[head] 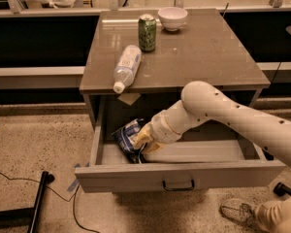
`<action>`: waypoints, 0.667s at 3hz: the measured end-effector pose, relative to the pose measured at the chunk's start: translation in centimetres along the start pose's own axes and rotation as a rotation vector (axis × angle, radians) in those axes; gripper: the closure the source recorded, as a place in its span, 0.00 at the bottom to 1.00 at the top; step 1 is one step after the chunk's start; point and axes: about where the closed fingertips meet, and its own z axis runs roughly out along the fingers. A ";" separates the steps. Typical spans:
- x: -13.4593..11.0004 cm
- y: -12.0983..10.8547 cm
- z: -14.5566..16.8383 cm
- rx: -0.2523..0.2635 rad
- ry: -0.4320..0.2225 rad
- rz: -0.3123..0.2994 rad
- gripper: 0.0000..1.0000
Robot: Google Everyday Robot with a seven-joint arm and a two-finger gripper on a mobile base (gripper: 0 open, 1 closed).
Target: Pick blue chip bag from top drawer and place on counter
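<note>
The top drawer (136, 176) stands pulled out below the counter (203, 52), and the arm reaches down into its left half. The gripper (142, 142) sits low there, its jaws closed on the right edge of the blue chip bag (127, 136) — the crumpled bag stands tilted, sticking out to their left, near the drawer's left wall. On the counter are a water bottle (126, 67) lying down, a green can (147, 32) and a white bowl (172, 18).

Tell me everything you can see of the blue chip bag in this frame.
The blue chip bag is a small, crumpled packet, dark blue with white and light-blue print, and looks like foil. It sits tilted in the left part of the open top drawer. The gripper is against its right side and hides part of it. Whether the bag rests on the drawer floor cannot be told.
</note>
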 end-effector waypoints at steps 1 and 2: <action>-0.8 -2.5 -5.2 0.200 -0.013 -0.034 1.00; -2.1 -3.4 -12.2 0.373 0.043 -0.103 1.00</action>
